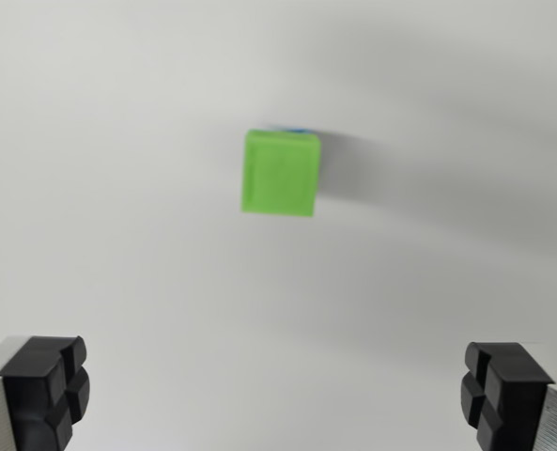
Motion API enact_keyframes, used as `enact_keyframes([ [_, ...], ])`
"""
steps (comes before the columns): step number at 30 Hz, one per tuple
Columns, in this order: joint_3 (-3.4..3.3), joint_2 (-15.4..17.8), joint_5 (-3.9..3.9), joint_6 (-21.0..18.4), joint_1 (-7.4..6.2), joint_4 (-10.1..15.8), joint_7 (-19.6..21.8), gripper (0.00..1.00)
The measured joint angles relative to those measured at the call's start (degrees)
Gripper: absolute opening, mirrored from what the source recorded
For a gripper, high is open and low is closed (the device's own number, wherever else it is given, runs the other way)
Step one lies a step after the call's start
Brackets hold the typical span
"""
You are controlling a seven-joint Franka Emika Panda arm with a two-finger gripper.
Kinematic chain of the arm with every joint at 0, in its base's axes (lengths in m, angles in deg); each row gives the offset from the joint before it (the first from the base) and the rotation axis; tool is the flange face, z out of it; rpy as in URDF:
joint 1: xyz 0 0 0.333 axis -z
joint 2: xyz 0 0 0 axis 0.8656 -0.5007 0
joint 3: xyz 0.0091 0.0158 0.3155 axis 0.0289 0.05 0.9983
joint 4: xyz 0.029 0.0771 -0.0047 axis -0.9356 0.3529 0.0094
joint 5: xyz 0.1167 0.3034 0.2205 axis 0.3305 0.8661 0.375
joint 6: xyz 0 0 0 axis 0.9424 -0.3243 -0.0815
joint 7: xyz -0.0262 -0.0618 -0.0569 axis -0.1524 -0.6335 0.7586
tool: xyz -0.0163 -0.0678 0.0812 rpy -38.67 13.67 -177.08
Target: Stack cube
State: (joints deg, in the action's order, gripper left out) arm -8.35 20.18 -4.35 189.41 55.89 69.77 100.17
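Pincer spread wide, gripping nothing, held above the white worktop; green cube lies apart beyond its fingertips.

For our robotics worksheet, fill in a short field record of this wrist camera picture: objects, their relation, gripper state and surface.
top object: green plastic cube
beneath it: thin blue edge showing at its far side, likely a second cube; too little visible to be sure
gripper: open, jaws wide apart, holding nothing
gripper position: above the cube, not touching it
surface: plain white table
image quality: slightly blurred
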Motion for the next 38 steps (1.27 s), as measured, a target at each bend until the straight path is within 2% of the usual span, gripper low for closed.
enact_keyframes([
  [14, 0.0, 0.8, 0.0, -3.0, 0.0, -2.2, 0.0, 1.0],
  [38, 0.0, 0.7, 0.0, -3.0, 0.0, -2.2, 0.0, 1.0],
])
